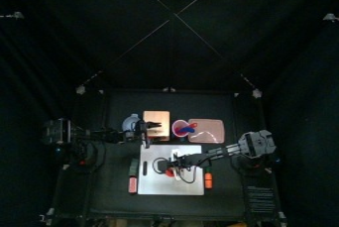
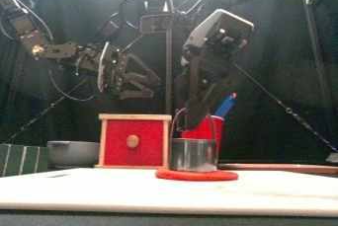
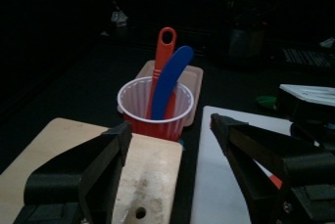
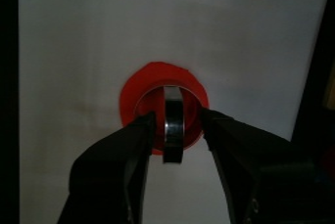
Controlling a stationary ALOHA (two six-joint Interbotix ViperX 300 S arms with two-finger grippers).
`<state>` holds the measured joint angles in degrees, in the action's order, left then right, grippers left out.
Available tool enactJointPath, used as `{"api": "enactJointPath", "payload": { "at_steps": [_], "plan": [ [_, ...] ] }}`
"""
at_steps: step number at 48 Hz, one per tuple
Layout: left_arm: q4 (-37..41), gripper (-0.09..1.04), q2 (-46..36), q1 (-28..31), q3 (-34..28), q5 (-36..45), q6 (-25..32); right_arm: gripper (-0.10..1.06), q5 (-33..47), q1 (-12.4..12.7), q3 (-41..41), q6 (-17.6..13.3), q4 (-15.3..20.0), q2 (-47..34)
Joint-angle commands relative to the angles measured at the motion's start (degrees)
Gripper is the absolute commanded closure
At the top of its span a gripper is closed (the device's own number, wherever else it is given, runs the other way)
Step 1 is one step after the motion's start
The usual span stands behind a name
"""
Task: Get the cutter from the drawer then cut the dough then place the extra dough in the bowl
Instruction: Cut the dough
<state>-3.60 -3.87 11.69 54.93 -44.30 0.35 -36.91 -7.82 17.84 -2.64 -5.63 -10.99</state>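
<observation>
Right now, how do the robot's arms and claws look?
Both arms are black and jointed, with black cables looping along them. The left claw has two broad black jaws. The right claw looks alike, under a silver-grey housing.

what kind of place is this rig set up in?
Probably a lab test booth staged as a toy kitchen: black curtains all round, a white board with red dough, a metal cutter between the right hand's opening jaws, and a cup of toy knives.
</observation>
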Motion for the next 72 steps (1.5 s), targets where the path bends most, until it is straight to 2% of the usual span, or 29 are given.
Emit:
{"api": "enactJointPath", "payload": {
  "at_steps": [1,6,12,22,27,37,45,57,62,67,72],
  "plan": [
    [0.0,-0.04,-0.3,-0.1,-0.8,-0.5,0.1,0.12,0.5,0.2,-0.7,-0.1,0.2,3.9],
    [0.0,-0.04,-0.3,-0.1,-1.0,-0.5,0.2,0.12,1.6,0.2,-0.5,-0.1,0.0,6.0],
    [0.0,-0.04,-0.4,0.1,-1.1,-0.5,0.6,0.12,6.4,0.3,1.7,0.0,-0.3,9.2],
    [-1.0,-0.05,-1.2,-2.3,-1.1,-1.1,2.0,0.12,20.9,0.4,12.8,0.2,-2.2,16.8],
    [-1.7,-0.05,-0.9,-5.0,-1.2,-1.9,3.0,0.12,30.6,0.7,19.9,0.5,-2.8,19.9],
    [-4.4,-0.05,1.4,-12.7,-1.2,-5.0,5.2,0.12,58.1,2.3,34.2,0.8,-2.7,22.9],
    [-12.1,-0.05,4.1,-19.9,-1.4,-7.7,5.4,0.12,75.7,3.6,41.7,1.2,-1.8,20.1],
    [-22.8,-0.04,13.4,-28.0,-3.4,-14.9,8.9,0.12,91.4,3.3,43.0,2.5,4.0,7.4],
    [-25.4,-0.04,16.1,-29.5,-5.3,-14.9,9.8,0.12,96.2,2.1,41.6,4.2,5.4,3.3],
    [-26.1,-0.04,17.7,-30.0,-6.7,-14.5,9.8,0.12,96.5,0.8,40.5,5.1,7.4,1.0],
    [-26.2,-0.04,19.2,-30.0,-7.7,-13.3,9.8,0.12,96.8,0.3,40.4,5.1,7.6,0.4]
  ]
}}
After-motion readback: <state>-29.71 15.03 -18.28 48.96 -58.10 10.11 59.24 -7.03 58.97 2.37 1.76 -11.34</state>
